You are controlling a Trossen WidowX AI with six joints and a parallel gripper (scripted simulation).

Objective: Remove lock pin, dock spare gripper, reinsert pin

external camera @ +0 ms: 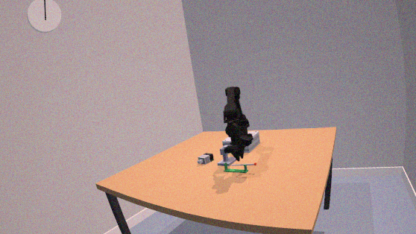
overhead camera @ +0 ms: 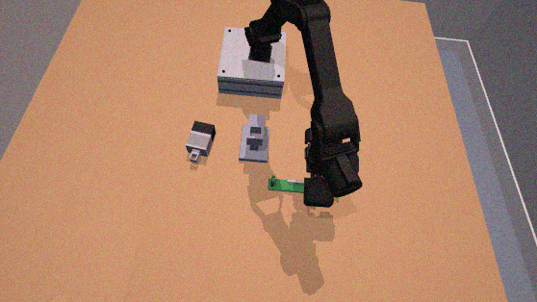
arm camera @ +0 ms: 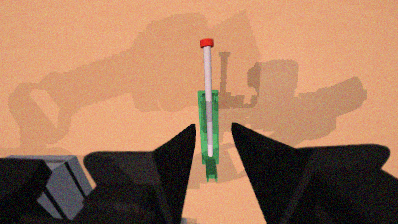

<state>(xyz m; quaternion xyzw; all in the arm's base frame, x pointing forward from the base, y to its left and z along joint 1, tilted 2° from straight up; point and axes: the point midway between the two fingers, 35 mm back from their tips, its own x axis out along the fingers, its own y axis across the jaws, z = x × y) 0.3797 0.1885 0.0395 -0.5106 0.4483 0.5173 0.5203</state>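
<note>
The lock pin, a pale rod (overhead camera: 294, 181) (external camera: 250, 164) (arm camera: 208, 75) with a red head, lies along the green rack (overhead camera: 284, 187) (external camera: 235, 171) (arm camera: 215, 145), its head beyond one end. My gripper (external camera: 238, 159) (arm camera: 213, 127) is partly open above the rack. In the wrist view its fingertips stand either side of the pin's headless half, with gaps; nothing is held. The grey mount (overhead camera: 254, 155) (external camera: 223, 152) stands behind and left of the rack, with an empty-looking socket. The spare gripper (overhead camera: 200, 139) (external camera: 204, 159) lies left of the mount, its pale spigot toward the front.
The arm's grey base block (overhead camera: 251, 69) stands at the back behind the mount. The arm (overhead camera: 324, 72) (external camera: 233, 108) reaches over from it on the right. A grey block with dark lines (arm camera: 62, 187) shows at the wrist view's lower left. The wooden table (overhead camera: 120, 231) (external camera: 179, 197) carries everything.
</note>
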